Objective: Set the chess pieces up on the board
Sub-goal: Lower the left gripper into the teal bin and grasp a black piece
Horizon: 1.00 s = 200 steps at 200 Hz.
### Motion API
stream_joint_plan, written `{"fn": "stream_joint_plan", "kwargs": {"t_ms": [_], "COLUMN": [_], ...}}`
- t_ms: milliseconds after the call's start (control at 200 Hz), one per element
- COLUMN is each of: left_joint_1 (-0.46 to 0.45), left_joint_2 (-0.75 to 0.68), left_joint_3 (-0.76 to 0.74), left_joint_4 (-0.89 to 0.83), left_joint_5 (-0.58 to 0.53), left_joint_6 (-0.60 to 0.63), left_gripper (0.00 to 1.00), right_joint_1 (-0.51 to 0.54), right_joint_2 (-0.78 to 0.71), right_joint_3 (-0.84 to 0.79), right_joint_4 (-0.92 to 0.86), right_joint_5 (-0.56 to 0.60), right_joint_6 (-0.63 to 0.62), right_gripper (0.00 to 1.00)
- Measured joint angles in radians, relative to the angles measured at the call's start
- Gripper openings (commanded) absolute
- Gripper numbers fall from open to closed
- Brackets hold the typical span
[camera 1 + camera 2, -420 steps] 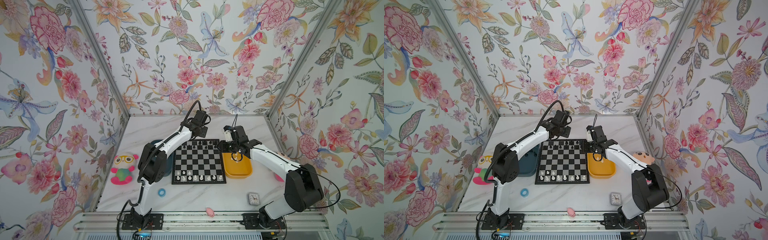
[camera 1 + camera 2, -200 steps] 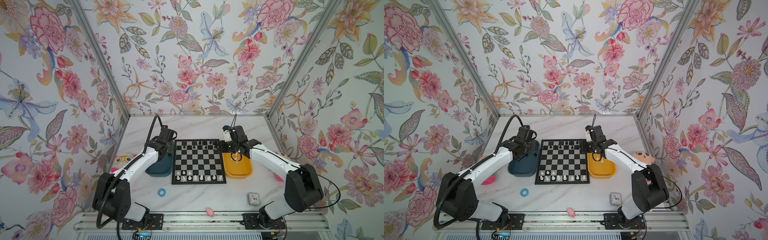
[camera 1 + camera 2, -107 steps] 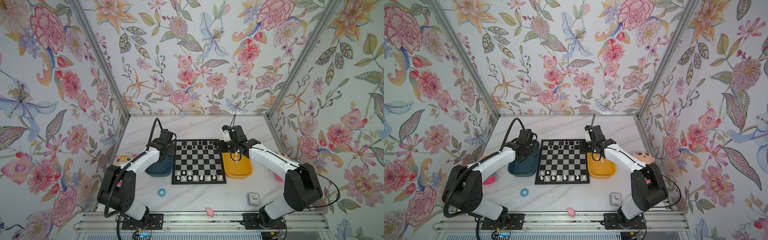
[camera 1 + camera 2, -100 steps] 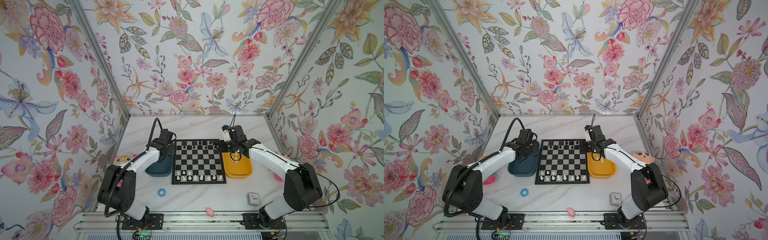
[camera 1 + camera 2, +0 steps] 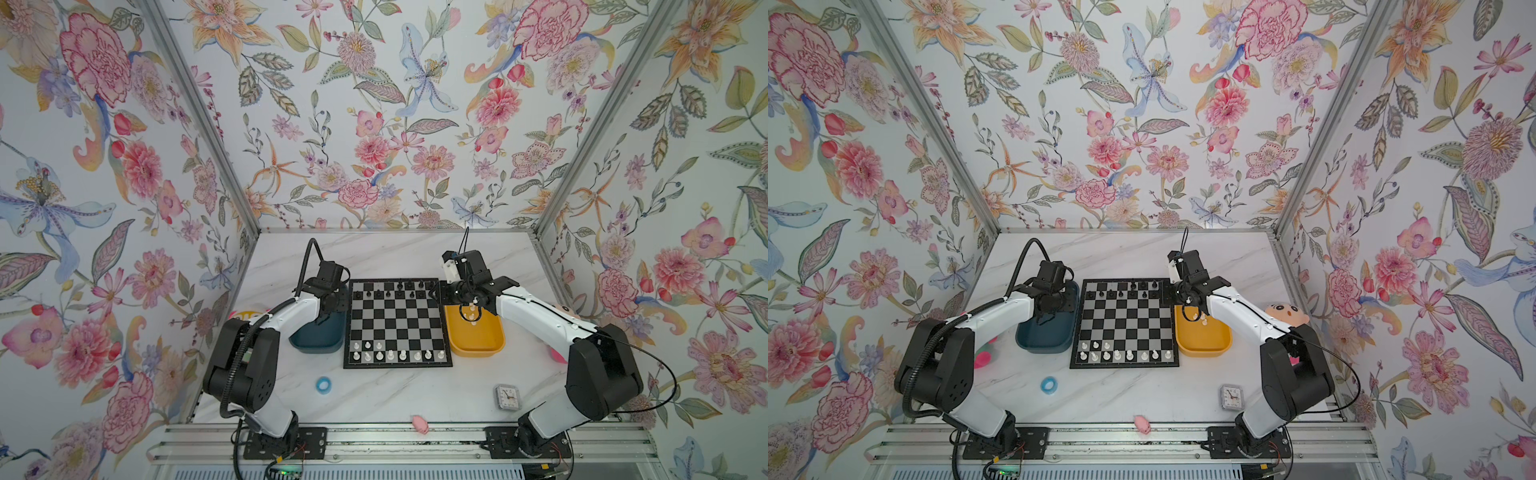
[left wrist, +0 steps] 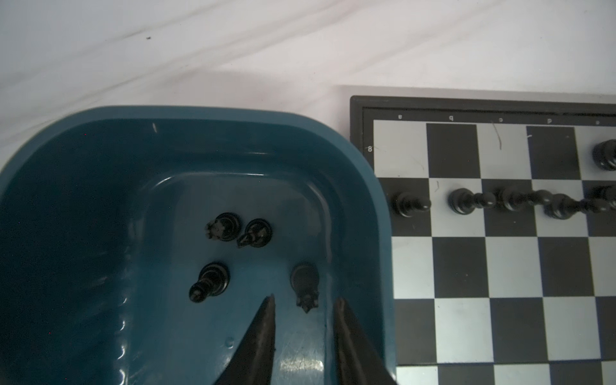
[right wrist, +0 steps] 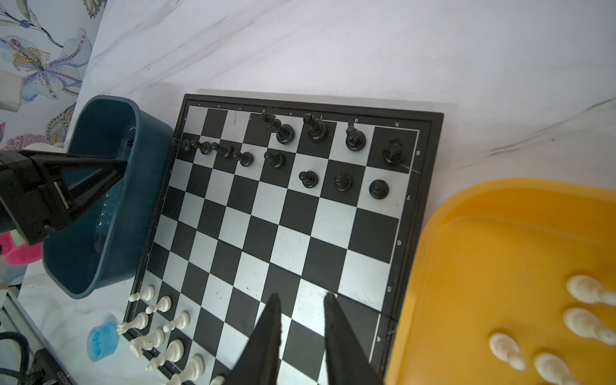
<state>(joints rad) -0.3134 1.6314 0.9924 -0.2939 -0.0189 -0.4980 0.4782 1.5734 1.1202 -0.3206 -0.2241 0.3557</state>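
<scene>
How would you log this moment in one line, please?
left jaws open over teal bin, black pieces inside | right jaws open, empty, near board | white pieces in yellow bin

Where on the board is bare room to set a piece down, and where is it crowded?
Bare: the middle rows of the board, between the black pieces and the white pieces; also the far back-row squares beside the teal bin. Crowded: the black pawn row and the nearest white row.

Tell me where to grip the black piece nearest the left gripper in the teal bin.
Pinch its waist, between round base and crowned top, from straight above. The black piece stands upright, in line with the open left gripper, so its jaws would close across it.
</scene>
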Motion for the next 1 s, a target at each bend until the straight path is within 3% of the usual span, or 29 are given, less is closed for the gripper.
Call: {"fn": "stream_joint_plan", "kwargs": {"t_ms": [1001], "left_joint_1": [0.019], "left_joint_2": [0.098], "left_joint_3": [-0.005], "left_joint_4": [0.065], "left_joint_5": [0.042], "left_joint_6": [0.000], "left_gripper": [0.29], "right_joint_1": [0.000], "right_joint_2": [0.000], "right_joint_3": [0.000], "right_joint_4": [-0.004], "right_joint_5": [0.001], "right_joint_6": [0.000], "right_gripper": [0.25]}}
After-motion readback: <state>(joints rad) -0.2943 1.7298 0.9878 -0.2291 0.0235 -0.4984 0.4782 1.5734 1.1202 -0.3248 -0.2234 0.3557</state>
